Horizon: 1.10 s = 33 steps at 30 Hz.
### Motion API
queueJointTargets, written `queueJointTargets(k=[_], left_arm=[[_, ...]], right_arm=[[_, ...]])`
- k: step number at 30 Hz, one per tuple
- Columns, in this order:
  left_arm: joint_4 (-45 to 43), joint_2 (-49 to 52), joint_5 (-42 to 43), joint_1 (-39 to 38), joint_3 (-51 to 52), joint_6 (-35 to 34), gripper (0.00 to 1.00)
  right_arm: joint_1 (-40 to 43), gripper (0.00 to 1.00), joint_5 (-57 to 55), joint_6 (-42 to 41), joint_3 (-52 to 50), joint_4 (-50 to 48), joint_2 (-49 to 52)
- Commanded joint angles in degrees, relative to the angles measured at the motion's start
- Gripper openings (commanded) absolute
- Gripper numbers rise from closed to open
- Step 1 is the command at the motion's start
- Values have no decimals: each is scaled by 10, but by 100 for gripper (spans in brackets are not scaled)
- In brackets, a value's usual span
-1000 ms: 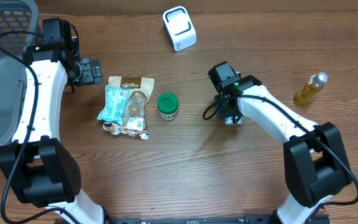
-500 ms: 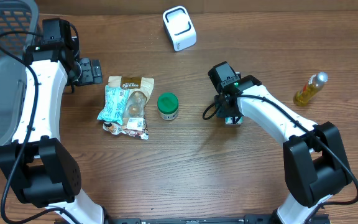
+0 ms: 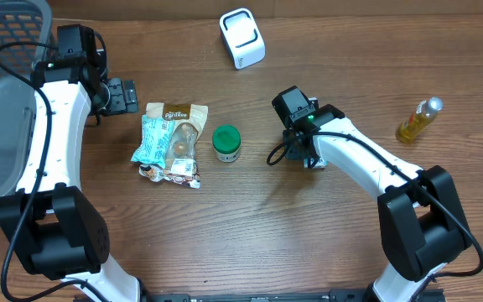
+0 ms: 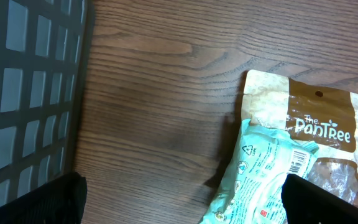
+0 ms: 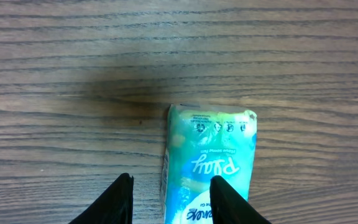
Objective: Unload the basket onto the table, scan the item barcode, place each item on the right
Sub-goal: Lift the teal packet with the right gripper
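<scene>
Teal packet (image 5: 209, 146) lay on the wooden table (image 3: 250, 226) right of centre, directly under the right gripper (image 5: 173, 178). Its printed face was up, with a large white script word running upside down to the wrist camera that I could not read for sure, and a row of small symbols along its far end. The two dark fingers stood partly apart on either side of the packet's near end. One finger overlapped the packet's edge, while a strip of bare wood showed between the other finger and the packet. Whether the jaws were actually clamped on it I could not tell.

Left of centre, a brown-and-cream pouch (image 4: 303, 118) read "The PanTree". A mint pouch (image 4: 260, 180) lay partly on top of it, showing a small barcode and a recycling triangle. The left gripper (image 4: 182, 202) hung near the table's far left edge with its jaws wide apart and nothing between them, beside a grey basket (image 4: 30, 93).

A green-lidded jar (image 3: 226, 143) stood just right of the pouches. A white scanner (image 3: 241, 39) sat at the far edge, and a yellow bottle (image 3: 417, 120) lay well off to the right.
</scene>
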State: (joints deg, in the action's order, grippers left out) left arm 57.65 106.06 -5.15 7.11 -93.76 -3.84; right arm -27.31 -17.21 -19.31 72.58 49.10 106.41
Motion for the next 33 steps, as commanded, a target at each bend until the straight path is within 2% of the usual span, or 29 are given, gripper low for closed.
queueJointTargets(k=[1,19,24,27,30,33], left_arm=[[0,-11,3,-4,-10,11,99],[0,-11,3,-4,-10,11,99],[0,-11,3,-4,-10,11,100],[0,-11,3,-4,-10,11,100],[0,-11,3,-4,-10,11,99],[0,-11,3,-4,-10,11,100]], right_arm=[[0,36,-12,-9,-3,0,3],[0,36,-39,-20,-3,-11,61],[0,21,-37,-20,-3,-11,62],[0,16,-37,-20,-3,-11,63],[1,4,-21,-19,-2,-15,62],[1,4,1,-20,17,7,53]])
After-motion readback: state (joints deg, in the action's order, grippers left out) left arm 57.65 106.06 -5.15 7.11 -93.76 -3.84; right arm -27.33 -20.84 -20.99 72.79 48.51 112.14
